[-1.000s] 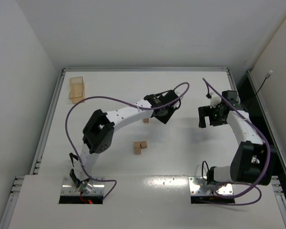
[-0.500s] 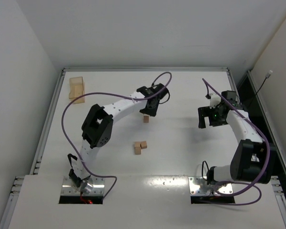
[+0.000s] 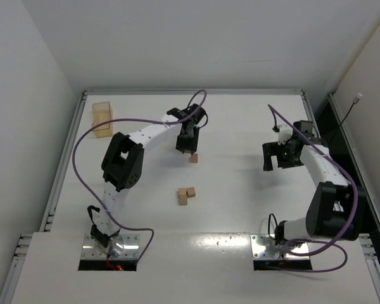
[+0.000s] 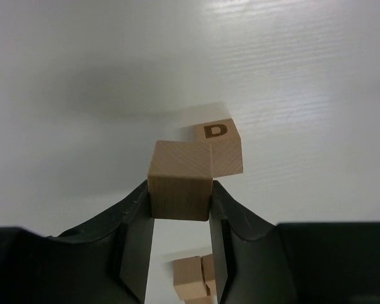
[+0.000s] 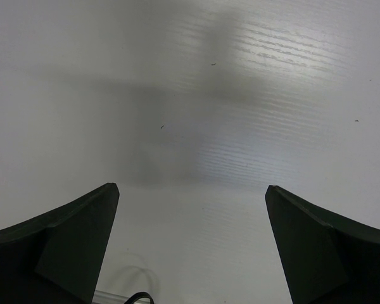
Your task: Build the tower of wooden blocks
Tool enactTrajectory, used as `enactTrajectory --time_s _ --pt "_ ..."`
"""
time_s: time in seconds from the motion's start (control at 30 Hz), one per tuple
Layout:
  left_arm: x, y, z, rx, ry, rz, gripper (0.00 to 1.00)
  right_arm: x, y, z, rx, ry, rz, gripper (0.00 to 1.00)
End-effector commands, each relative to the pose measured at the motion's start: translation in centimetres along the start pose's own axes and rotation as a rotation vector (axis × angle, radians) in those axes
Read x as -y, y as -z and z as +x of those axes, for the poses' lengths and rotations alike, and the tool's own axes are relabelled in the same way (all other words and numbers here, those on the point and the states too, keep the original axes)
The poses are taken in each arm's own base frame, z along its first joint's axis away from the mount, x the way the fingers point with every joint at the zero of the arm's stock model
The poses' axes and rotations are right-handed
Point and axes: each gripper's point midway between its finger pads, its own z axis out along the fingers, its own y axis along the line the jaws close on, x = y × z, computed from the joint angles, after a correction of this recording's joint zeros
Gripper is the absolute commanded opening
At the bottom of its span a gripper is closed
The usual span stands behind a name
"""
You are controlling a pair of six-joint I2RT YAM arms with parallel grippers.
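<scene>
Left gripper (image 4: pixel 180 193) pinches one cube (image 4: pixel 179 168) just beside the D cube (image 4: pixel 221 149) lying on the table (image 3: pixel 240 209). Three more cubes (image 3: pixel 187 195) sit together nearer the bases. Right gripper (image 5: pixel 191 189), fingers spread wide, hangs over bare table.

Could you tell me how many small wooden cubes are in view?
5: one cube in the left gripper, one lettered D on the table beside it, three touching toward the near edge.

The wood block (image 4: pixel 180 180) in the black left hand (image 4: pixel 180 190) is light tan with fine grain. The lettered block (image 4: pixel 220 147) carries a dark brown D. The bench (image 3: pixel 240 202) is white, the cables (image 3: pixel 74 161) purple.
</scene>
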Motion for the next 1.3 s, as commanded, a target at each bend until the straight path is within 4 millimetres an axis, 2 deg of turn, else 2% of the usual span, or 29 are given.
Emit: enactTrajectory --time_s 0.0,0.1,0.2,0.4,0.47,0.6,0.73,0.77,0.93,1.27 --pt "1.2 2.1 0.5 -0.010 0.069 0.068 0.00 -0.4 0.5 -2.0 0.052 0.013 -0.010 1.00" --pt "1.3 2.0 1.4 -0.035 0.078 0.086 0.00 -0.4 0.5 -1.8 0.044 0.011 -0.013 1.00" --pt "1.4 2.0 1.4 -0.036 0.098 0.086 0.00 -0.3 0.7 -1.9 0.050 0.012 -0.002 1.00" --pt "3.7 3.0 1.4 -0.009 0.065 0.111 0.00 -0.2 0.7 -2.1 0.058 0.014 0.001 1.00" --pt "3.7 3.2 1.0 0.006 0.067 0.109 0.00 -0.2 0.7 -2.1 0.058 0.014 0.001 1.00" --pt "4.5 3.1 1.3 0.004 0.050 0.116 0.00 -0.2 0.9 -2.3 0.067 0.016 0.003 1.00" --pt "4.4 2.3 1.0 0.010 0.059 0.089 0.00 -0.2 0.9 -2.3 0.067 0.016 0.003 1.00" --pt "4.3 2.5 0.4 0.032 0.061 0.080 0.00 -0.2 0.9 -2.3 0.067 0.016 0.003 1.00" --pt "4.1 2.1 -0.2 0.049 0.062 0.056 0.00 -0.2 0.9 -2.3 0.067 0.016 0.003 1.00" --pt "3.8 1.2 0.1 0.038 0.060 0.036 0.00 -0.2 0.7 -2.1 0.058 0.014 0.001 1.00"
